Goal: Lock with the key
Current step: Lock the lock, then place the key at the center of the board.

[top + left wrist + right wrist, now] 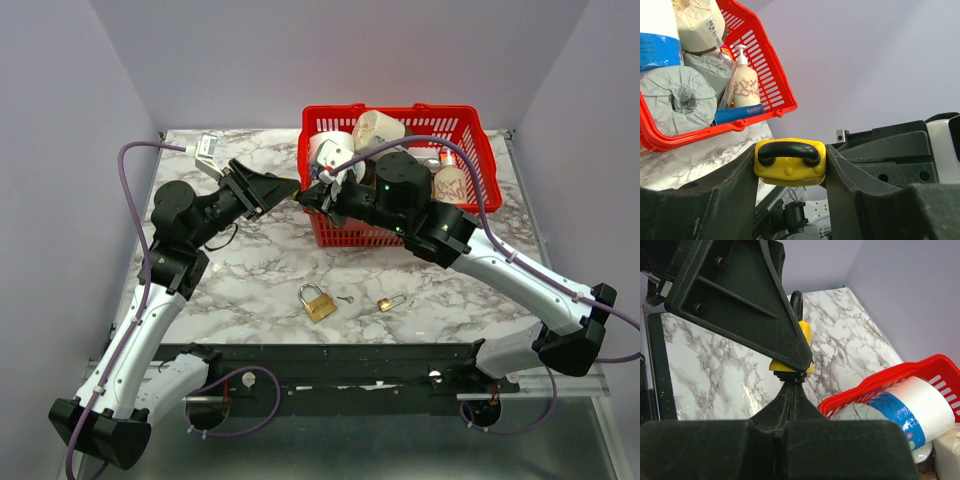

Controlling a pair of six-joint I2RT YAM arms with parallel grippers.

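A yellow padlock (790,165) with a black shackle (789,150) is clamped between the fingers of my left gripper (790,161), held in the air beside the red basket. In the right wrist view the padlock (804,333) shows only as its black shackle and part of its yellow body past the left finger (740,295). My right gripper (792,381) is shut, its tips pressed against the padlock's underside on a small black key head (790,374). In the top view the two grippers meet tip to tip, left (288,188) against right (313,194).
A red basket (470,125) at the back holds paper rolls (377,128) and a pump bottle (450,180). On the marble table (240,270) near the front lie a brass padlock (318,302), a small key (346,298) and a smaller brass padlock (389,302).
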